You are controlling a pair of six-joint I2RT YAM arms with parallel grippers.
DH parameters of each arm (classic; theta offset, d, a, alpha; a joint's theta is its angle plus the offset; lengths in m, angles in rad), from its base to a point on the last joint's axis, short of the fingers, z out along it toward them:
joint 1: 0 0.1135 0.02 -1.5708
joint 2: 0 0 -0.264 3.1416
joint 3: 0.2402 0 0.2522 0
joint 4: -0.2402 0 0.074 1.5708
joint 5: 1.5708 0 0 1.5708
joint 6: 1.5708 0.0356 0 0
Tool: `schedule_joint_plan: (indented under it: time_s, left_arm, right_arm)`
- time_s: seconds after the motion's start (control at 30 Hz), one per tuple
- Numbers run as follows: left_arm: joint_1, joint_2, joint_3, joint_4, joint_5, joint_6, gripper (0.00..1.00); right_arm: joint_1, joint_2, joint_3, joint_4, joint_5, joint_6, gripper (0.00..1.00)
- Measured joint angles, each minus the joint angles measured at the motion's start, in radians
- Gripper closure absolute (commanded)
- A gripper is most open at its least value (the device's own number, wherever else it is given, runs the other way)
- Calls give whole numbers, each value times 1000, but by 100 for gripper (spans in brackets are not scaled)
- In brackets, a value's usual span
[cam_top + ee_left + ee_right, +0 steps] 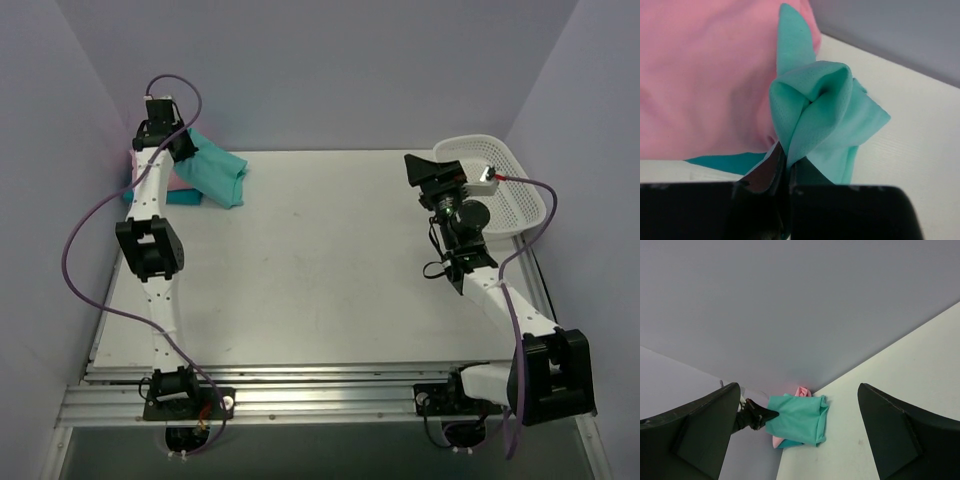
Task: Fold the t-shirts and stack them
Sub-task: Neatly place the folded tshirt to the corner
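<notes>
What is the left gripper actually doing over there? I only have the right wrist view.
Observer: The left gripper is shut on a bunched fold of the teal-green t-shirt.
Operator: I make out teal and pink. Is there a third shirt?
Observer: Yes, a darker teal-blue t-shirt shows beneath the pink t-shirt.
Operator: Anything near my right arm?
Observer: A white mesh basket sits at the table's far right corner, just beyond the open right gripper.
</notes>
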Motion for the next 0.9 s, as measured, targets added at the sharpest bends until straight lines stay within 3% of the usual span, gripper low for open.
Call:
schedule_joint_plan:
  time_s: [0.4, 0.9]
  left_arm:
    - [-4, 18, 156, 64, 31, -5, 98]
    - [124, 18, 77, 132, -60, -37, 98]
  right_arm:
    - [-37, 104, -8, 113, -23, 34, 0]
    - [-72, 237, -16, 211, -79, 68, 0]
